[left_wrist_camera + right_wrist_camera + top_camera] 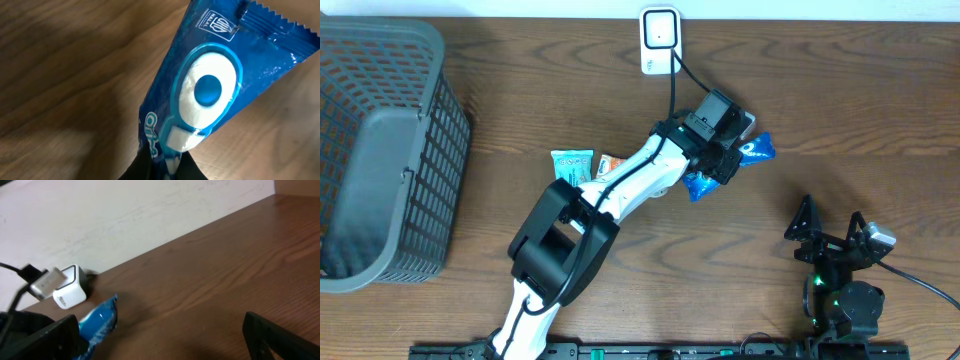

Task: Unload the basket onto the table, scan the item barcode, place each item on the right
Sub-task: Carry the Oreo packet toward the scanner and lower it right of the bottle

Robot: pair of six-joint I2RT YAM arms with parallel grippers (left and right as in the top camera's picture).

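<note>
Grey mesh basket (445,180) sits at the counter's (840,90) left end. The left hand (722,166) is clamped on the glossy blue packet (210,90), white oval with a blue dot, near the scanner (660,40); the right hand (832,226) gapes apart

My left arm (620,190) stretches diagonally out to the far middle, and my left gripper (728,162) at its end is pinched on a blue packet (210,90). My right arm (847,300) sits folded low at the near right. My right gripper (832,222) points away from me, jaws spread wide and empty.
</note>
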